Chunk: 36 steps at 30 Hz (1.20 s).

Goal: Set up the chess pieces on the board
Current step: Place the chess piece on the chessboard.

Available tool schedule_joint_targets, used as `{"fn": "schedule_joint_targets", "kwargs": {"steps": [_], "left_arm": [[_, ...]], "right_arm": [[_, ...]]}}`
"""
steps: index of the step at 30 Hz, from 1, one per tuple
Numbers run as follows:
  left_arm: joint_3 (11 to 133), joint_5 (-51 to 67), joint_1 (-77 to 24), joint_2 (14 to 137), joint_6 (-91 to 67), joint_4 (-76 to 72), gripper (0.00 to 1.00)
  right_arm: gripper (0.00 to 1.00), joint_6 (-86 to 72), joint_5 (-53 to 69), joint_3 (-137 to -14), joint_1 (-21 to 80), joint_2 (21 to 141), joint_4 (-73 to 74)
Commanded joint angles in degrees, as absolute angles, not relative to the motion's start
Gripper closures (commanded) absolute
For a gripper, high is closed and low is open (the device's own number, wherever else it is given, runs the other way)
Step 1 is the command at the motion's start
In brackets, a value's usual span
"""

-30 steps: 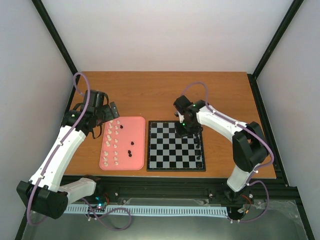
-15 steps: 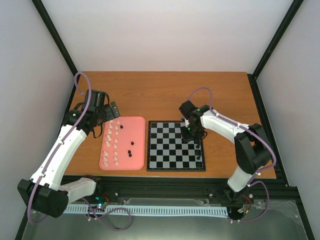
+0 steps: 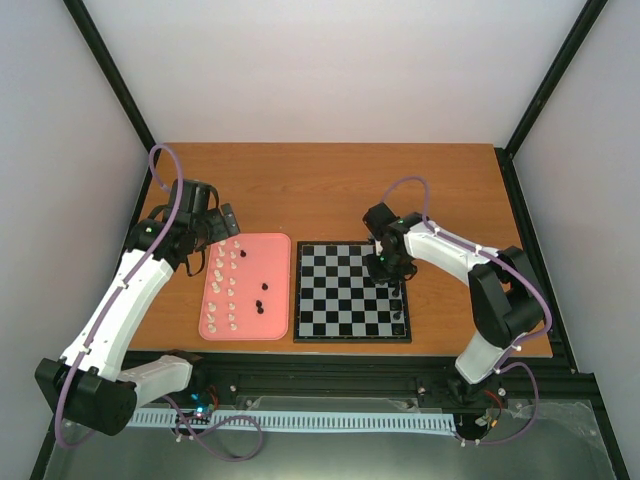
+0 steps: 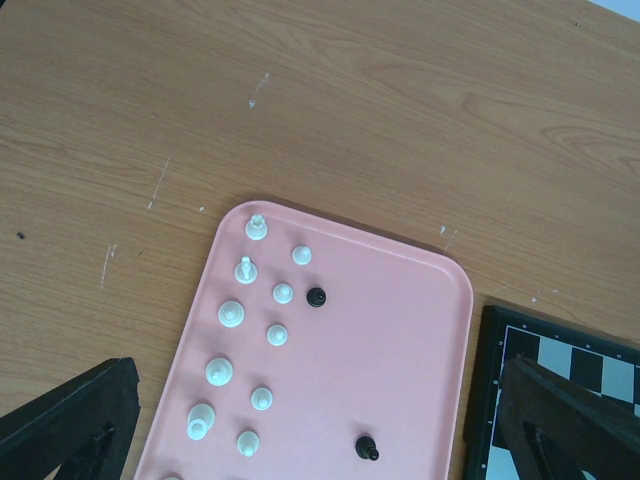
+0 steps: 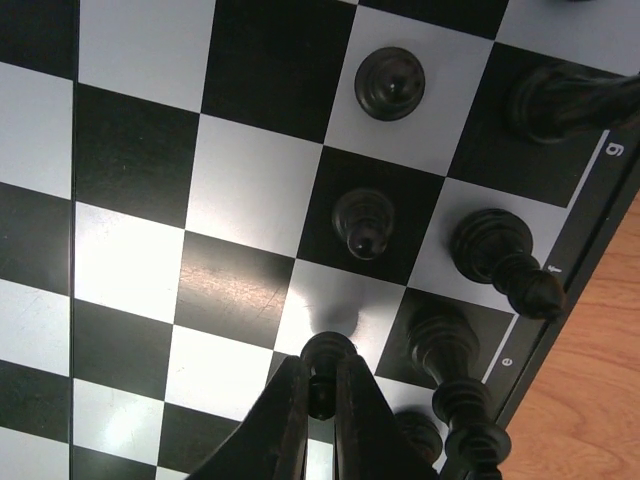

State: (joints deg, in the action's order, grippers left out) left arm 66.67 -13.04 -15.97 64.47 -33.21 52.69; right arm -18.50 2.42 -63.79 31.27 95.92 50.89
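The right wrist view alone shows the right end effector point(image 5: 320, 388) clenched on a black pawn point(image 5: 327, 352) at the board point(image 5: 130, 260), beside black pieces point(image 5: 490, 250) along its right rim. Farther left, the left end effector point(image 4: 315, 400) hangs released over the pink tray point(image 4: 400, 330) holding white pieces point(image 4: 231, 314).

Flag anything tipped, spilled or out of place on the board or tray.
Nothing stands out. The black pieces on the board stand upright, each on its own square, and the white pieces on the pink tray stand in rows. Only faint scuffs mark the table.
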Motion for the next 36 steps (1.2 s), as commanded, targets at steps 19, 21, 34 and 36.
{"fn": "schedule_joint_targets", "kwargs": {"steps": [19,21,34,36], "left_arm": [[67.04,-12.74,-15.74,65.53,-32.44,51.68,0.00],[67.06,-12.85,-15.73,65.56,-32.44,51.69,0.00],[67.00,-12.77,-15.73,65.57,-32.60,51.42,0.00],[66.84,-12.70,-15.78,65.57,-32.65,51.46,0.00]], "right_arm": [[0.85,-17.64,1.49,-64.37,30.59,97.69,50.12],[0.84,-17.46,1.79,-64.55,30.59,97.44,50.10],[0.68,-16.91,3.48,-70.14,30.80,94.99,52.98],[0.63,-16.33,2.53,-73.00,31.41,95.07,54.74]]}}
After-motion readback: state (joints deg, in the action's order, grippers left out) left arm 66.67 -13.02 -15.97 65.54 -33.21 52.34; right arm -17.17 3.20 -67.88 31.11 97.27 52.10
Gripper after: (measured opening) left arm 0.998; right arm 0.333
